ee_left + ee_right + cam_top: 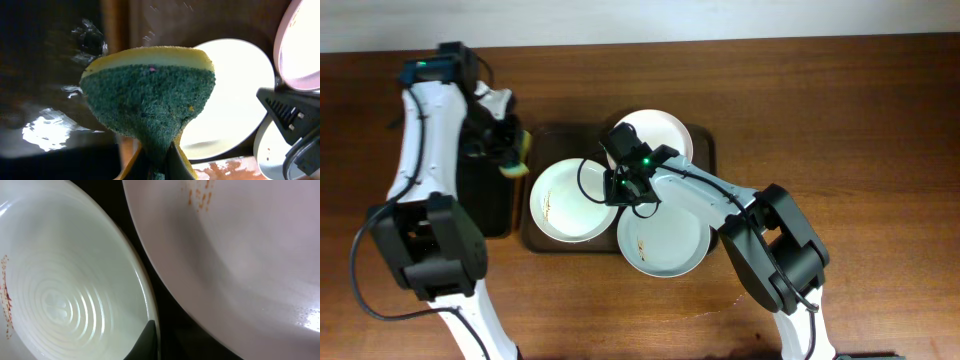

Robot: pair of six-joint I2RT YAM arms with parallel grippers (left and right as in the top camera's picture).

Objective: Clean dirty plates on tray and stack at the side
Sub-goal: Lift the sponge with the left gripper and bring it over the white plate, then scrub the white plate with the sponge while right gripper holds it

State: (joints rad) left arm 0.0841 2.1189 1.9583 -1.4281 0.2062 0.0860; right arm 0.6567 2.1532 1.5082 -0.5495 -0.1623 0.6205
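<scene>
Three white plates lie on the dark brown tray [705, 150]. The left plate [560, 200] has a brown smear. The back plate [660, 132] and the front right plate [665, 245] show small specks. My right gripper [626, 186] is at the left plate's right rim. In the right wrist view one finger [146, 339] lies against the inside of that ringed plate's [60, 290] rim, beside a speckled plate [240, 255]. My left gripper [510, 150] is shut on a green and yellow sponge [150, 95], held left of the left plate [235, 95].
A smaller black tray [485, 205] lies left of the brown tray, under my left gripper. Brown wooden table [860, 120] stretches to the right. The right arm's black gripper body [292, 120] shows in the left wrist view.
</scene>
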